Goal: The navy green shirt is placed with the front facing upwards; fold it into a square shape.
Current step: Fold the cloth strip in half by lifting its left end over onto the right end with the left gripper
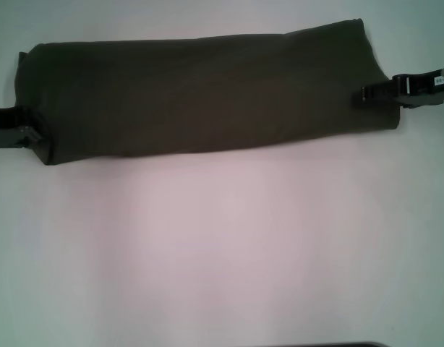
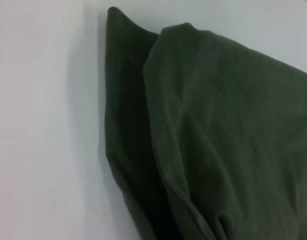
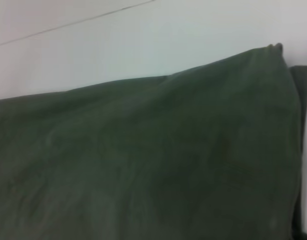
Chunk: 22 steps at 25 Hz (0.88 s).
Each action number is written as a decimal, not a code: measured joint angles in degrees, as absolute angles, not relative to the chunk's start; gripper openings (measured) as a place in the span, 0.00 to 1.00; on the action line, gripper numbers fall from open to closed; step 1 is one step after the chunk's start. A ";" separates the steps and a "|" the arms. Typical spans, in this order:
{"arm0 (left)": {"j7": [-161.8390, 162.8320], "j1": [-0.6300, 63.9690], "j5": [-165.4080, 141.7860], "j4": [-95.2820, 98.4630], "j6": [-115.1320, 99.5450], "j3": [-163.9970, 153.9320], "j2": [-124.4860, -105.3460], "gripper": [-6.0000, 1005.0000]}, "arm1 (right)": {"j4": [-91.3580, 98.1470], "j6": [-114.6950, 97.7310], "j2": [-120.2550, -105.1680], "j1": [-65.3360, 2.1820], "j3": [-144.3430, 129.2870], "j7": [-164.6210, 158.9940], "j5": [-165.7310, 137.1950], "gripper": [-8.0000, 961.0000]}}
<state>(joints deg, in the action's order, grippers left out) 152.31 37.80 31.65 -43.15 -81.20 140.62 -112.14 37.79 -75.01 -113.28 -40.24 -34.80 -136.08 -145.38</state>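
Two claws flank the shirt (image 1: 207, 94), its long axis along the table's (image 1: 222, 246) far edge: left claw (image 1: 23, 135) and right claw (image 1: 368, 95) each at an end, grips I cannot tell.

Matt soft cloth shirt (image 1: 207, 90), smooth matt white table (image 1: 222, 246).

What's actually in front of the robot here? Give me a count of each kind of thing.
Shirts: 1, the navy green shirt, folded into a long band on the white table.
Robot hands: 2, the left hand at the band's left end, the right hand at its right end.
Tables: 1.
Total: 4.
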 joint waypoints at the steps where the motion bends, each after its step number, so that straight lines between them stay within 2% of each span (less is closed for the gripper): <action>1: 152.31 37.80 31.65 -43.15 -81.20 140.62 -112.15 0.02 | 37.79 -75.01 -113.44 -40.34 -34.80 -136.05 -145.36 0.98; 8: 152.25 37.55 31.48 -43.21 -81.36 140.71 -112.31 0.02 | 37.18 -75.40 -114.28 -41.17 -34.90 -134.71 -145.54 0.98; 17: 152.59 36.91 31.47 -43.22 -81.89 140.63 -112.67 0.02 | 36.51 -76.75 -112.23 -40.65 -35.62 -135.03 -145.80 0.98; 22: 152.69 37.01 31.43 -43.25 -82.36 140.62 -112.75 0.02 | 36.50 -77.68 -112.20 -40.68 -36.83 -135.40 -145.92 0.98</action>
<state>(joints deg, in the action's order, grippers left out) 152.69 37.01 31.43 -43.25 -82.36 140.63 -112.75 36.50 -77.68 -112.20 -40.68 -36.83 -135.40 -145.92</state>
